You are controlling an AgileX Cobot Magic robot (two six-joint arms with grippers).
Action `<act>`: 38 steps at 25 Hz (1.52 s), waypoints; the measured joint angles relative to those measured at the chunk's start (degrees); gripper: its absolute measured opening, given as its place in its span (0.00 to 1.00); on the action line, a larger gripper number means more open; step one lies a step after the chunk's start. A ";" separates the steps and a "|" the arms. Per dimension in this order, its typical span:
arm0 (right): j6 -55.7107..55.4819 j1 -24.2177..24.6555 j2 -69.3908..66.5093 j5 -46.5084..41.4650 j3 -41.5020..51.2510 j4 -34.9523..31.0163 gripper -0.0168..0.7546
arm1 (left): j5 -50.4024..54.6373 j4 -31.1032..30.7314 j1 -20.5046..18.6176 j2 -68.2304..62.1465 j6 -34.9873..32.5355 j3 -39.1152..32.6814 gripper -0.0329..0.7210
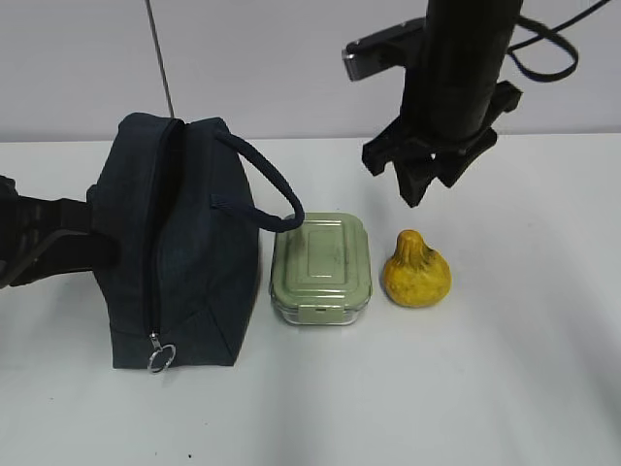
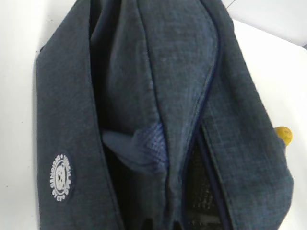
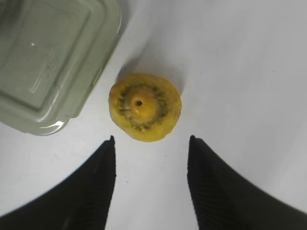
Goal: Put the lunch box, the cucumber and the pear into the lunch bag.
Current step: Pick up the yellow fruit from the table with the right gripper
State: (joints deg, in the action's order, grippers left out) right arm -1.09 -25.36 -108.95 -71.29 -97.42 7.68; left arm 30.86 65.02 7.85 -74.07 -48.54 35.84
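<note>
Pear (image 3: 145, 106) just beyond open tool (image 3: 151, 143) tips

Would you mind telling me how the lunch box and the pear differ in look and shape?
The lunch box is a flat, rounded square with a pale green lid over clear glass; the pear is a lumpy yellow-orange fruit with a narrow neck. The lunch box is wider and lower; the pear is smaller and stands upright. Both sit on the white table, side by side without touching, outside the bag.

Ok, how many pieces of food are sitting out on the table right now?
1: the pear stands upright just right of the lunch box, below the open right gripper. No cucumber shows; the lunch bag could hide one inside.
</note>
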 joint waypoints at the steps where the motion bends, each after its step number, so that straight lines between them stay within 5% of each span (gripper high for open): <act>1: 0.53 0.00 -1.22 0.00 0.00 0.02 0.52 | 0.04 0.00 0.00 0.00 0.00 0.00 0.03; 7: 1.09 0.00 -7.37 1.20 0.00 0.12 0.72 | 0.04 0.02 0.00 0.00 0.00 0.00 0.03; 16: 0.51 0.00 -12.38 3.95 0.00 2.51 0.74 | 0.04 0.07 0.00 0.00 0.00 0.00 0.03; 31: 0.19 0.00 -12.65 6.56 0.00 2.95 0.39 | 0.04 0.07 0.00 0.00 0.00 0.00 0.03; 38: 0.07 0.00 -12.65 5.87 -0.10 2.95 0.33 | 0.04 0.07 0.00 0.00 0.00 0.00 0.03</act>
State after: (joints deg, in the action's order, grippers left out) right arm -1.02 -25.36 -121.60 -65.42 -97.52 10.63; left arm 30.90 65.09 7.85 -74.07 -48.54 35.84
